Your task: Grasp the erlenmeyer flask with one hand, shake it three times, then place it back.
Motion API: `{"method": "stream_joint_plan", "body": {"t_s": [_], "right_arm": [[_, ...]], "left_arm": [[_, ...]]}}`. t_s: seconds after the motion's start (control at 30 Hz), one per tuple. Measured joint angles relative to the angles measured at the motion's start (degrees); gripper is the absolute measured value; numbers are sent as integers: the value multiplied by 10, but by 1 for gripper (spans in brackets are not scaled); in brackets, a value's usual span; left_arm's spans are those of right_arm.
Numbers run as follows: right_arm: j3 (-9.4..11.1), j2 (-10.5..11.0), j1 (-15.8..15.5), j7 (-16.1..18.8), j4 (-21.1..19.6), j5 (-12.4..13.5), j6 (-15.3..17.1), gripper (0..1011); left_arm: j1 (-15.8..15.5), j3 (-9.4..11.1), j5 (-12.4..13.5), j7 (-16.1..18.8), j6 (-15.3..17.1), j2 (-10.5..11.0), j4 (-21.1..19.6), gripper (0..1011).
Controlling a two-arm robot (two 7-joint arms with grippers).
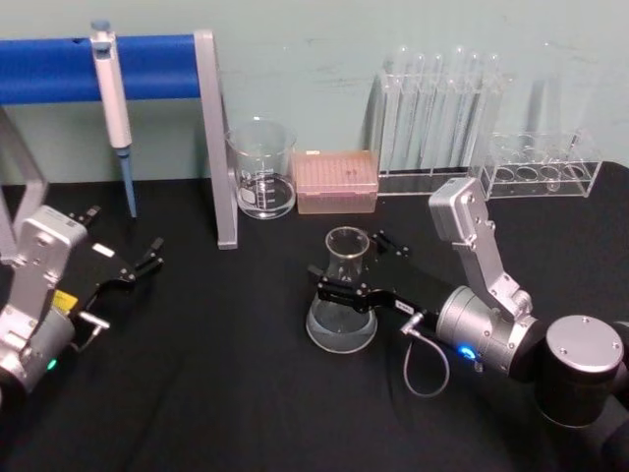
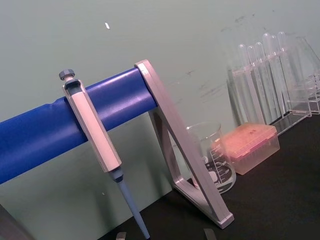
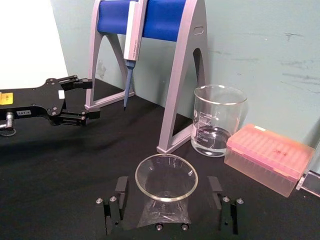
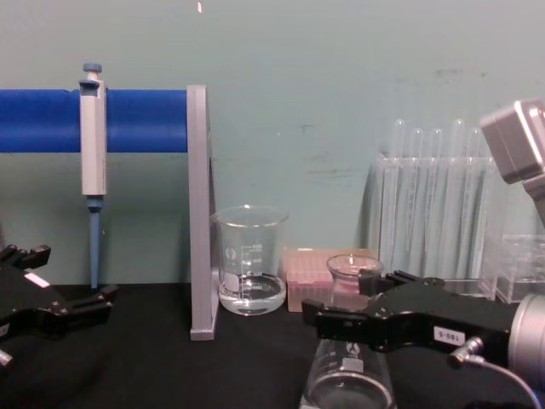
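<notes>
Erlenmeyer flask (image 1: 341, 295) stands upright on the black table (image 1: 216, 383), centre of the head view, in front of the beaker (image 1: 261, 167) and the pink tip box (image 1: 336, 181). A little clear liquid sits in its base.

Right gripper (image 1: 356, 267) reaches in from the right at neck height, fingers spread wide with 1 on each side of the neck. In the right wrist view the flask rim (image 3: 166, 177) sits between both fingertips (image 3: 120, 185) with a visible gap on each side, so no contact and not clamped. Chest view shows the near finger (image 4: 375, 322) crossing in front of the neck, just under the rim.

Left gripper (image 1: 145, 261) is parked low on the left of the table, well apart from the flask, jaws apart and holding nothing.

Pipette (image 1: 113, 108) hangs on the blue stand (image 1: 147, 67) at back left. Test tube rack (image 1: 442, 123) is at back right.
</notes>
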Motion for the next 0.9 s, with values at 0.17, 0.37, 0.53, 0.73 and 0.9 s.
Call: {"method": "stream_joint_plan", "body": {"t_s": [0.17, 0.37, 0.53, 0.73, 0.9], "right_arm": [[0, 0, 0, 0, 0, 0, 0, 1003], [0, 0, 0, 0, 0, 0, -1, 1002], [2, 6, -3, 9, -6, 8, -1, 1003], [8, 22, -16, 16, -24, 16, 3, 1002], [20, 45, -37, 15, -53, 25, 9, 1002]], "left_arm": [[0, 0, 0, 0, 0, 0, 0, 1001], [0, 0, 0, 0, 0, 0, 0, 1001], [0, 0, 0, 0, 0, 0, 0, 1001], [0, 0, 0, 0, 0, 0, 0, 1001], [0, 0, 0, 0, 0, 0, 0, 1001]]}}
